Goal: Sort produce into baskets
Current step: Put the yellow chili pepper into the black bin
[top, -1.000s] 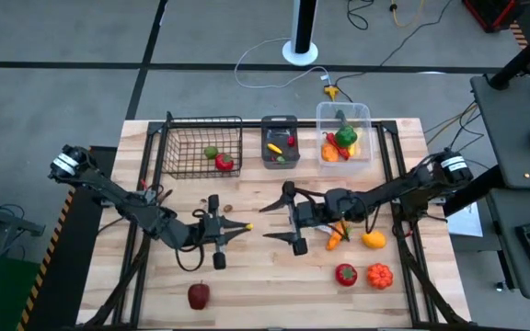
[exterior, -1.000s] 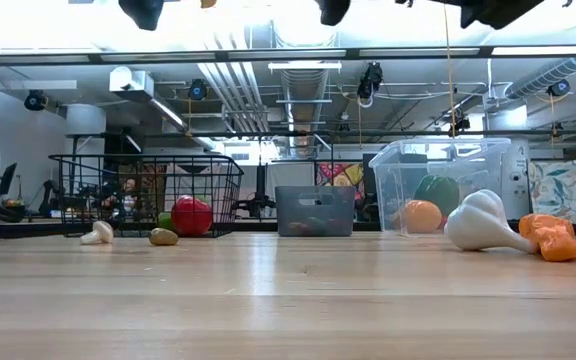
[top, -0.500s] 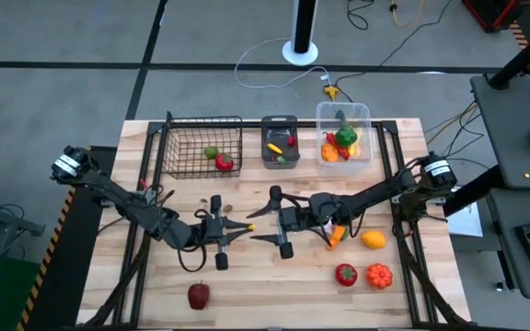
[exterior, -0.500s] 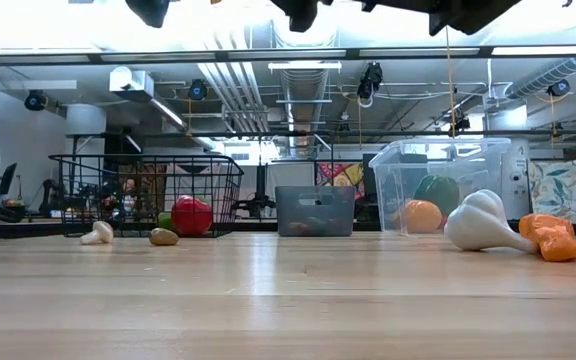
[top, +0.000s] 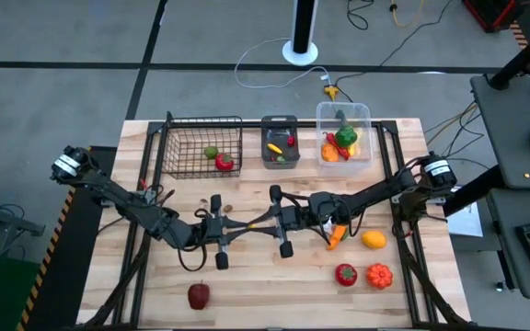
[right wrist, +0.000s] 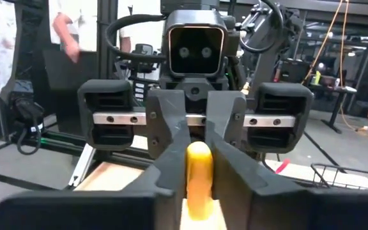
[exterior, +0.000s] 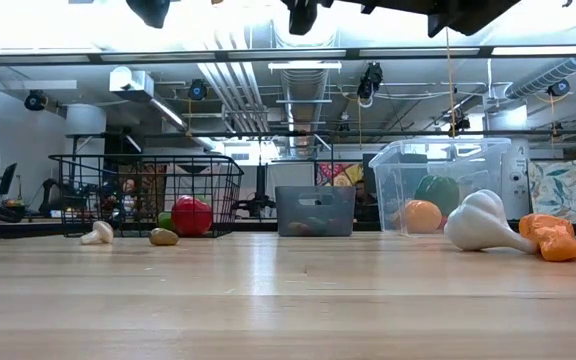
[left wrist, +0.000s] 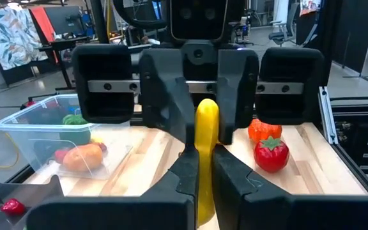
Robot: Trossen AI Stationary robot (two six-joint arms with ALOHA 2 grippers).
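While both arms meet nose to nose above the middle of the table [top: 247, 276], the left gripper [top: 237, 230] and right gripper [top: 263, 223] are each clamped on one yellow banana [left wrist: 204, 160], one at either end. From above the banana is almost fully hidden betw. the fingers; only the wrist views show it, a yellow strip pinched in the left arm's fingers and a yellow stub betw. the right arm's.

Taking the grey bin [top: 280, 140] at the table's far edge as landmark: the banana hangs nearer the camera side than the bin, slightly twd the wire basket [top: 201, 147]. That basket sits just beside the bin, left-arm side, holding a red piece [top: 224, 163] and a green one [top: 211, 152]. The clear tub [top: 343, 129] stands beside the bin on the right-arm side, w/ green, red and orange produce, kinds hard to tell. Bin contents are small; red, yellow and green bits.

Well nearer than the bin: a dark red apple [top: 198, 295] on the left-arm side, and a red pepper [top: 345, 273], orange pumpkin [top: 379, 275], yellow piece [top: 374, 240] and carrot [top: 337, 237], partly under the right arm.

In the low view both grippers are cut off at the top edge; a white garlic [exterior: 483, 225] lies by the tub.
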